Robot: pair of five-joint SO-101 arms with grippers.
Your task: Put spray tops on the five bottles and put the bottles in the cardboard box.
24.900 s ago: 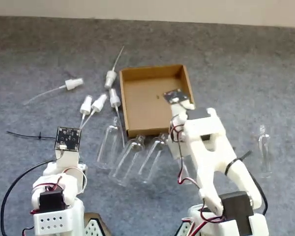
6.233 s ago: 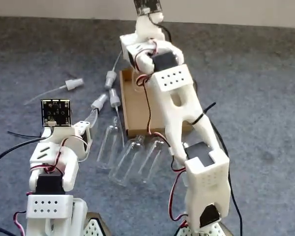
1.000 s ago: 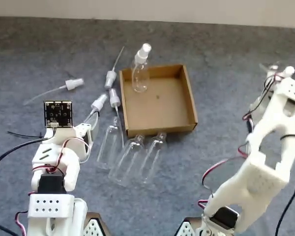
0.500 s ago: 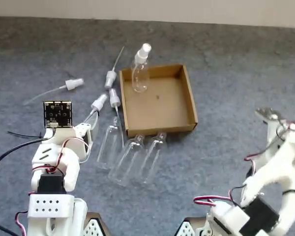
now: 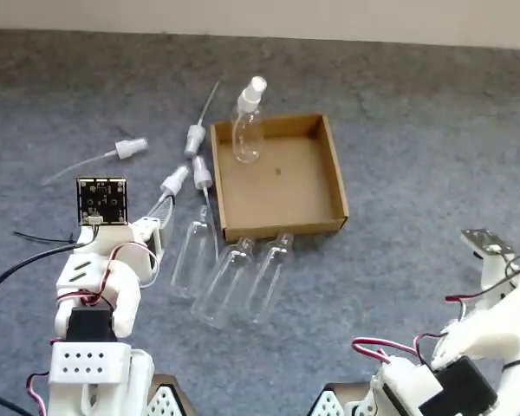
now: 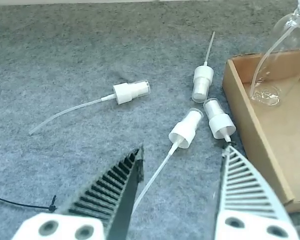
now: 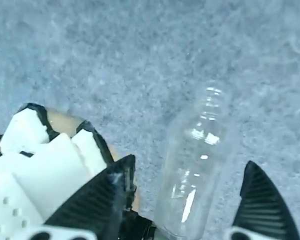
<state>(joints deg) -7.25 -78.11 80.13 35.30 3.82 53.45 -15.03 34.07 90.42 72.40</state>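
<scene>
Grey tabletop (image 5: 416, 130) from my feed right now. The left arm (image 5: 95, 303) sits at the near left edge. The right arm (image 5: 477, 347) is folded low in the near right corner, well away from the box.

The box (image 5: 334, 173) sits mid-table, open side up. One capped bottle (image 5: 245, 134) is in it, leaning in the far left corner with its white top poking out over the rim. Just in front of the box's near wall, three uncapped bottles (image 5: 227, 276) lie side by side on the tabletop, necks toward the box.

The left gripper (image 6: 182, 150) is partly open and holding nothing. It hangs above the loose spray tops, with one top's thin tube running between the jaws.

The right gripper (image 7: 187, 167) is open too. A lone bottle (image 7: 200, 150) with no top lies flat on the tabletop between its jaws. I can't tell from the wrist cam if either jaw actually touches it.

Four loose spray tops are left of the box. Two (image 6: 202, 82) (image 6: 219, 122) are just beside its left wall and a third (image 6: 186, 128) is next to those. The fourth (image 6: 131, 91) is off on its own further left, tube trailing away.

There's also a black cable tie (image 5: 43, 237) on the tabletop near the left arm.
</scene>
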